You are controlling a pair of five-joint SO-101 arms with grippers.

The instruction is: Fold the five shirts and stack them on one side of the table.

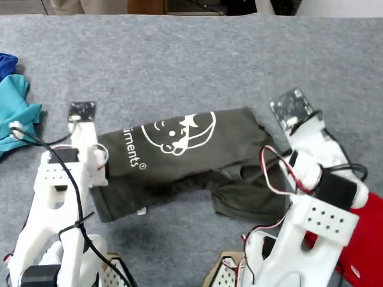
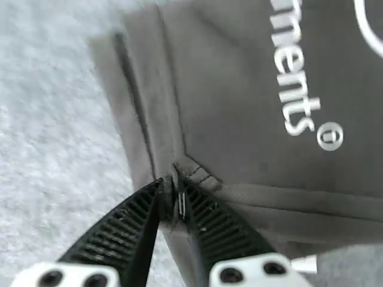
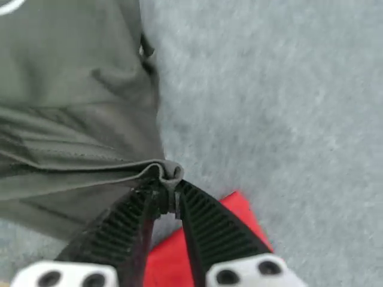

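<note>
Grey felt table (image 1: 191,60) spans the high view. Far edge visible, other edges cut off by frame.

Dark olive shirt (image 1: 197,161) w/ white print lies across the table's middle, nearer the arms' edge. It's partly folded: printed half on top, lower part bunched & creased toward the near edge. What's under the fold is hidden.

Left arm (image 1: 60,179) lies over the shirt's left end and right arm (image 1: 317,185) over its right end, so the cloth beneath each is hidden from above.

Red shirt (image 1: 368,233) sits toward the table's right edge, by the near-right corner. It's mostly under the right arm & cut off by frame; folded or not, can't tell.

Teal shirt (image 1: 15,113) is crumpled toward the left edge, cut off. Blue shirt (image 1: 5,63) is just past it toward the far-left corner, a sliver. Touching or apart, unclear.

Left gripper (image 2: 172,185): jaws pinched together on the dark olive shirt (image 2: 239,89) at a hem corner, near the end of the print.

Right gripper (image 3: 167,191): jaws closed on a bunched fold at the edge of the dark olive shirt (image 3: 66,78), w/ the red shirt (image 3: 239,206) right beneath the fingers.
</note>
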